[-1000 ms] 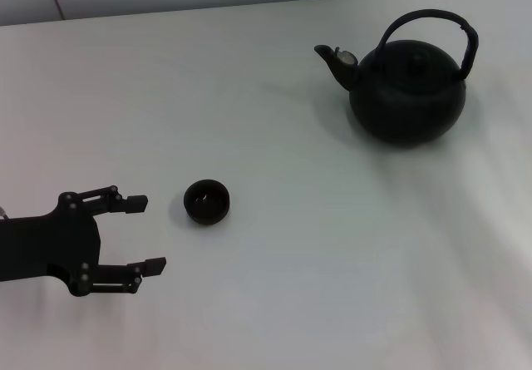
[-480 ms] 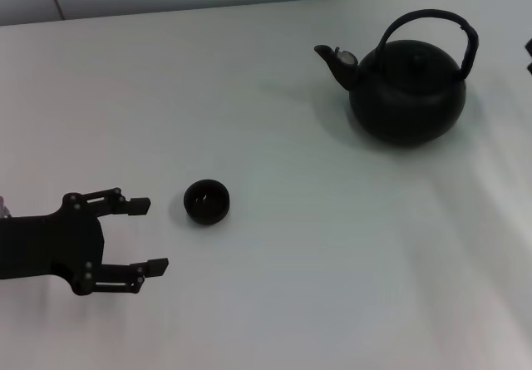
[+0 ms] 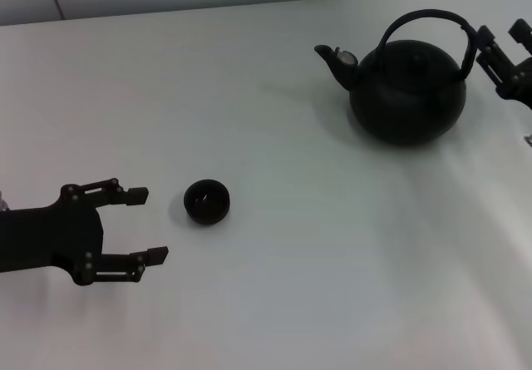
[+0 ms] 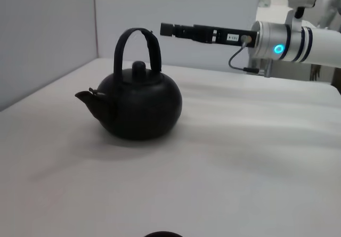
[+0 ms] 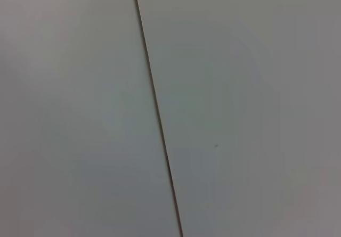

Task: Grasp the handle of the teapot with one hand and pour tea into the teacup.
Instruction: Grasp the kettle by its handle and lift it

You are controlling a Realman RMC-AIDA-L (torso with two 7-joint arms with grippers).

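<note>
The matte-black teapot [image 3: 407, 94] stands at the table's back right, spout pointing left, and its arched handle [image 3: 428, 17] rises over the lid. In the left wrist view the teapot [image 4: 139, 106] and handle [image 4: 139, 33] show side-on. The small black teacup [image 3: 206, 201] sits front left; only its rim [image 4: 163, 234] shows in the left wrist view. My right gripper [image 3: 502, 32] is open just right of the handle, level with its top, not touching; the left wrist view shows this gripper [image 4: 169, 30] beside the hoop. My left gripper [image 3: 151, 224] is open just left of the teacup, holding nothing.
The white table [image 3: 316, 245] ends at a pale wall along the back. The right arm [image 4: 290, 37], with a blue lit ring, reaches in from the right. A pale panel with a dark seam [image 5: 154, 109] fills the right wrist view.
My right gripper has come into the head view from the right edge and moved left to beside the teapot's handle. The left gripper has barely shifted.
</note>
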